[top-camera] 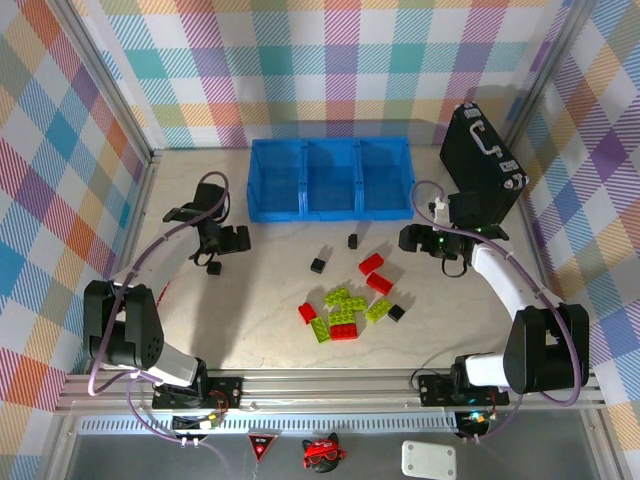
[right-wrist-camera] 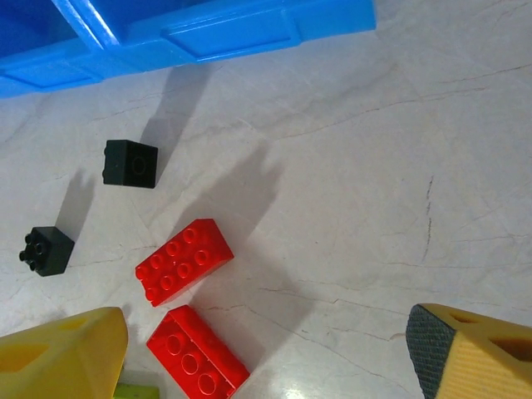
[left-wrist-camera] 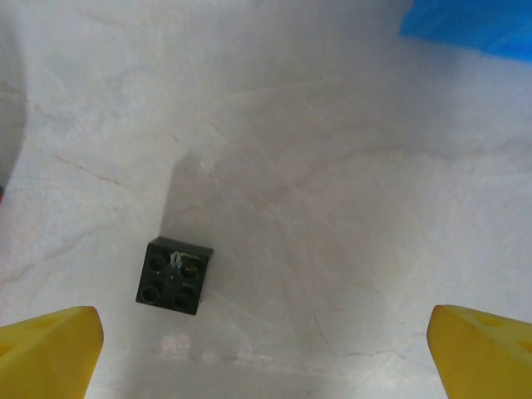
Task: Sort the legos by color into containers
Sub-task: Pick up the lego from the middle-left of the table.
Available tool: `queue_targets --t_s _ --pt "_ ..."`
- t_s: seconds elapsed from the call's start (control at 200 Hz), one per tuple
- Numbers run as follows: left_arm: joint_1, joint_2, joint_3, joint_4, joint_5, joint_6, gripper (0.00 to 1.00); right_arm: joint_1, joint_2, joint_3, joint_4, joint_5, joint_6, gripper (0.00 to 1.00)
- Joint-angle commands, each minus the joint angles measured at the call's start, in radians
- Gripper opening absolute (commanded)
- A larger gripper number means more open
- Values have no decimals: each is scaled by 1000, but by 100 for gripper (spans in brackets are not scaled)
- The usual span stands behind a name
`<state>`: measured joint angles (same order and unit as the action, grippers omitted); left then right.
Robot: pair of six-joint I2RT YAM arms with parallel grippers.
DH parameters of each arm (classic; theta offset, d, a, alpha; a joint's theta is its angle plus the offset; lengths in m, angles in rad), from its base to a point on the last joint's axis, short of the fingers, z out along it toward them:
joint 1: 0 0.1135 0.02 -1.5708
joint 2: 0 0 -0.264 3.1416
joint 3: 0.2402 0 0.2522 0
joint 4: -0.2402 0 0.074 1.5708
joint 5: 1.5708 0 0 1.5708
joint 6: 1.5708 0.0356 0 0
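The legos lie loose on the pale table: red ones (top-camera: pixel 371 263) (top-camera: pixel 379 283), lime green ones (top-camera: pixel 340 297) and black ones (top-camera: pixel 318 265) in a cluster mid-table. The three joined blue containers (top-camera: pixel 330 178) stand behind them. My left gripper (top-camera: pixel 215 250) is open above a lone black lego (left-wrist-camera: pixel 174 275), which lies on the table just ahead of the left yellow finger (left-wrist-camera: pixel 46 353). My right gripper (right-wrist-camera: pixel 266 366) is open over the table. Two red legos (right-wrist-camera: pixel 184 261) (right-wrist-camera: pixel 198 353) lie close to its left finger (right-wrist-camera: pixel 62 362). Two black legos (right-wrist-camera: pixel 130 163) (right-wrist-camera: pixel 47 250) lie farther out.
A black hard case (top-camera: pixel 482 160) with a silver handle leans at the back right, beside the right arm. Aluminium frame posts and checked walls close in the table. The containers' corner (left-wrist-camera: pixel 474 29) shows ahead and to the right of the left gripper.
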<state>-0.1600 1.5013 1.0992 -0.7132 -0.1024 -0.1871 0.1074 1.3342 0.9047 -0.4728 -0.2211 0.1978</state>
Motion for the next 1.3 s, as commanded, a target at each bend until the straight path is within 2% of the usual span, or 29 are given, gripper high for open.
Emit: queue_targets --t_s 0.0,0.12,0.205,0.28,0.435,0.66,0.795,0.94,1.095,1.295 --pt "12 21 27 -128 29 54 98 4 -13 -1 -9 -40 -12 89" --pt "39 67 42 -167 43 80 96 5 -25 6 -16 -37 -15 89" --pt "93 120 66 -184 128 96 84 4 -36 2 -13 -34 -15 89" --pt "133 151 80 -184 180 97 80 4 -38 -2 -13 -32 -16 89" --pt "167 178 93 -183 138 98 79 4 -47 -8 -12 -26 -18 90" --pt "172 230 82 -210 63 113 64 4 -71 -9 -12 -26 -14 90" --pt "172 260 109 -203 64 106 54 5 -84 -14 -5 -25 -11 91" --pt "172 295 124 -180 79 89 54 3 -83 -10 -8 -34 -7 91" --pt "172 321 138 -172 26 87 55 3 -84 -4 -18 -31 -9 92" --pt "172 373 149 -160 33 90 56 4 -92 0 -25 -23 -9 92"
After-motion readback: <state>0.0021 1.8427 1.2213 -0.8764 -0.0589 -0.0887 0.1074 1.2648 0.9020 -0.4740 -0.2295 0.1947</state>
